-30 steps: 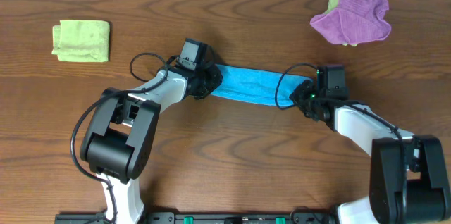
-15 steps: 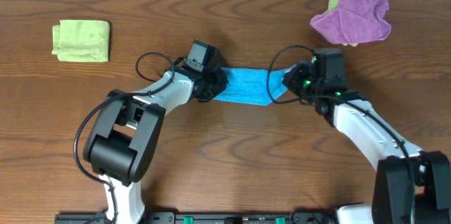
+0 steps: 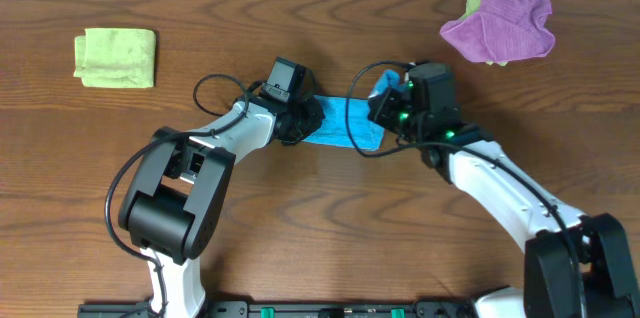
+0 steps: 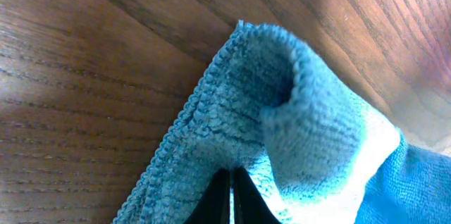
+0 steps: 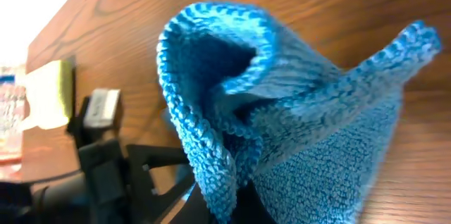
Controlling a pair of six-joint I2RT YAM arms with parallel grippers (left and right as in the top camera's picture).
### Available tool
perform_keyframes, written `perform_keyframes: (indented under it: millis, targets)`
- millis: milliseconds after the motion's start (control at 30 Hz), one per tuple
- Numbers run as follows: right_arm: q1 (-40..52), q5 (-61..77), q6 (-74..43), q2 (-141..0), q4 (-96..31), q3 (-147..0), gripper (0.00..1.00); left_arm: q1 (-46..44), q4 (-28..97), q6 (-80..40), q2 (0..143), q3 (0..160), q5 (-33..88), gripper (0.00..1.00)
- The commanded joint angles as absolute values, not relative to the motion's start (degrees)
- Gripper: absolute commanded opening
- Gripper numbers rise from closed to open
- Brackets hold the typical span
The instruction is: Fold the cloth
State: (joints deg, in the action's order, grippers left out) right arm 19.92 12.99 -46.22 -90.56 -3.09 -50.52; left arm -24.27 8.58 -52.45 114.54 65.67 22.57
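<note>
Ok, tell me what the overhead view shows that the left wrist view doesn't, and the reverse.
Only overhead: the folded light green cloth, the purple cloth, and the right pincer shut on the bunched far end of the blue cloth.
Only left wrist: the hem stitching close up, a curled-over corner, and the tips of the left pincer shut on the fabric.
Both: the blue cloth lying on the brown wooden table.
</note>
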Motion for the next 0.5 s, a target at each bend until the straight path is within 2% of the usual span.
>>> perform_keyframes:
  millis: [0,467]
  targets:
    - [22.4,12.0,-45.8,-91.5,-2.7,-52.4,0.01,-25.1,10.3,-51.4,115.7,64.7,23.7,0.06]
    - [26.2,12.0,-42.1,-100.3,-9.3,-63.3,0.01,-24.4,12.5,-45.3,109.6,64.7,22.5,0.06]
